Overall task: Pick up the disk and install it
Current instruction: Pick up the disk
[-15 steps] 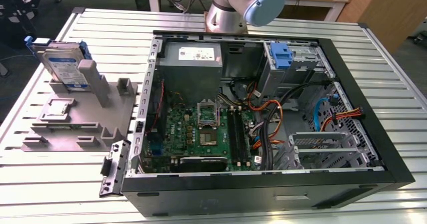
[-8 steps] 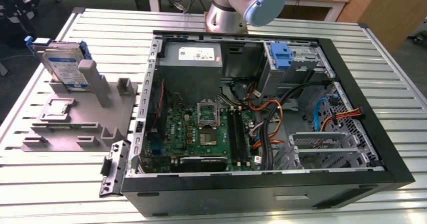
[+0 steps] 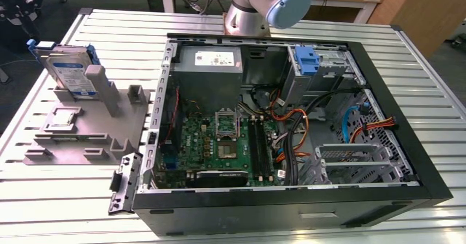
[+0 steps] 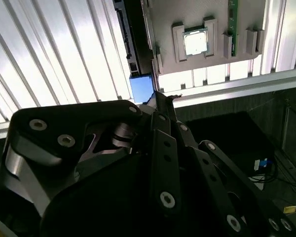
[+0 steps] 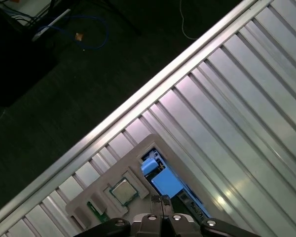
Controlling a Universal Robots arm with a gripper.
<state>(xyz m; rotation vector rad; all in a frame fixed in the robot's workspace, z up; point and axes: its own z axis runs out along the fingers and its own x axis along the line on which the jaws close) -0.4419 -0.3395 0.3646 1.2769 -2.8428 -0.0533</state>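
Disk (image 3: 69,69) stands on edge in the grey fixture (image 3: 73,140), on the slatted table (image 3: 73,200) to the exterior view's left of the open computer case (image 3: 407,146). It is not in the case. A processor chip (image 3: 64,117) lies flat on the same fixture, nearer the camera than the disk.

In the first wrist view I see the gripper (image 5: 161,199) looking down on the fixture. Its fingertips are pressed together with nothing between them (clenched, empty). They sit just beside the disk's blue end (image 5: 165,182), with the chip (image 5: 122,191) close by.

The second wrist view agrees: gripper (image 4: 163,96) above the table, disk (image 4: 140,88) edge-on beneath its tips.
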